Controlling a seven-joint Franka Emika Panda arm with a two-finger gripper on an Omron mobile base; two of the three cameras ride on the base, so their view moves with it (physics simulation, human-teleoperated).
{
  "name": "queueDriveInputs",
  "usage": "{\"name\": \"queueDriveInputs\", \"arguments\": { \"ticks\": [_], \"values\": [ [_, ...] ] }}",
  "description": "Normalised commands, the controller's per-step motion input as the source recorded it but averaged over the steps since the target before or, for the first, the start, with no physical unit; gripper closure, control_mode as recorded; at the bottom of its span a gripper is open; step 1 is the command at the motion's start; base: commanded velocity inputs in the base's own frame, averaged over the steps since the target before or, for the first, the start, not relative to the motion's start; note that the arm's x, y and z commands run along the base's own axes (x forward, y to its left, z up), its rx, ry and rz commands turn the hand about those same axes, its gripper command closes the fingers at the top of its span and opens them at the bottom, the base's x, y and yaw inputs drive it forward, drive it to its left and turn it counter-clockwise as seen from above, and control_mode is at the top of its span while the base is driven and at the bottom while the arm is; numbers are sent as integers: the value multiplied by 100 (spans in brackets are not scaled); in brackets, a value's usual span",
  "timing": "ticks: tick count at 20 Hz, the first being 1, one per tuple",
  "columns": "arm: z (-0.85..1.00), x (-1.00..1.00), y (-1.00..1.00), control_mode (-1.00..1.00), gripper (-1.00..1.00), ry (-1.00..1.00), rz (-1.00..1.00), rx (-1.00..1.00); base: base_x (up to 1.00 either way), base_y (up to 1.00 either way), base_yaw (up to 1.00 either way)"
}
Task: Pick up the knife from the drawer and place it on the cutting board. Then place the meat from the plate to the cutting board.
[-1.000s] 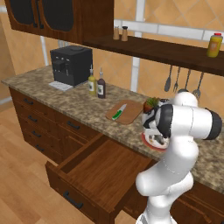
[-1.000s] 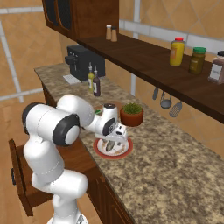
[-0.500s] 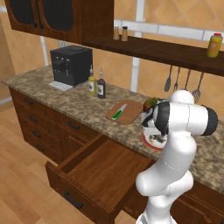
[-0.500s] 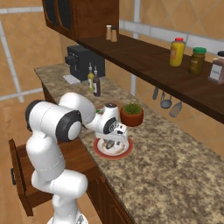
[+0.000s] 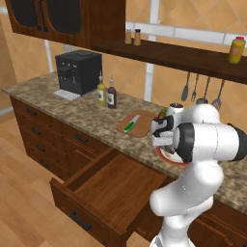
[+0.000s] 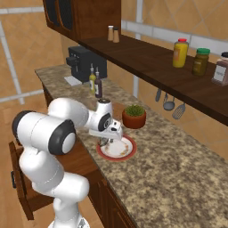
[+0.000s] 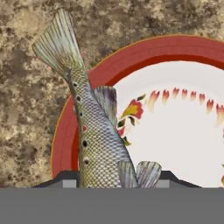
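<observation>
I am looking down through the hand view at the meat (image 7: 94, 144), a whole scaled fish: its tail is overhanging the red rim of the plate (image 7: 144, 54) onto the counter (image 7: 26, 109), and its head end is cut off by the bottom of the view. The gripper (image 6: 108, 139) is hanging low over the plate's near side, with the fish's body held between its fingertips. The knife (image 5: 130, 124) is lying on the cutting board (image 5: 143, 126). The drawer (image 5: 113, 190) is standing open, with the arm masking its right side.
</observation>
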Motion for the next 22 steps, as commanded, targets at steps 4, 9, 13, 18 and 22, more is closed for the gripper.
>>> {"name": "queueDriveInputs", "arguments": {
  "ticks": [4,9,13,18,22],
  "values": [
    [59,39,44,-100,100,-12,0,0,0,0,0],
    [5,96,48,-100,100,-2,0,0,0,0,0],
    [3,94,21,-100,100,0,-4,0,0,0,0],
    [4,78,1,-100,100,0,-10,0,0,0,0],
    [-9,98,9,-100,100,4,-10,0,0,0,0]
  ]
}}
